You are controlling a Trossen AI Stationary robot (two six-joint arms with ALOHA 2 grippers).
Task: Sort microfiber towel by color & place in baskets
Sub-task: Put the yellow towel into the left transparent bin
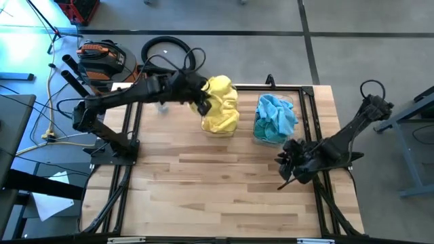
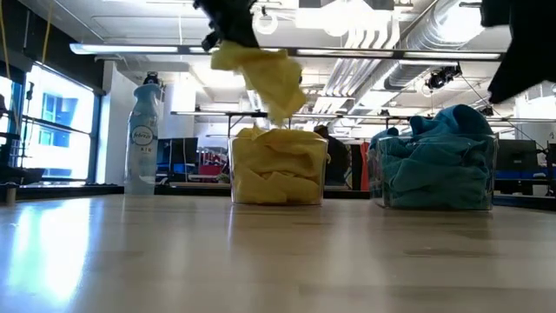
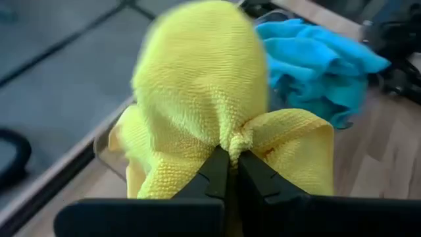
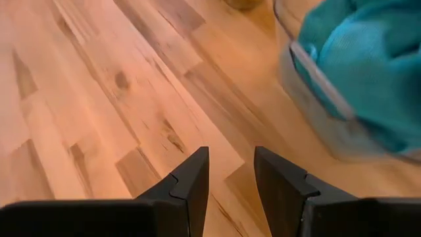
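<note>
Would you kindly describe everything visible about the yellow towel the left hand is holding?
The yellow towel is a small, fuzzy microfiber cloth, bright yellow with a fine looped weave. The left hand is shut on a bunched pinch of it, so the rest drapes in soft folds. In the low view it hangs above the basket already filled with yellow cloths, its lowest tip near that pile; whether they touch is unclear. Nothing else touches it.

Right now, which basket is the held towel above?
The basket of yellow towels, left of the teal-filled basket in the low view. The left pincer dangles a yellow towel above it.
</note>
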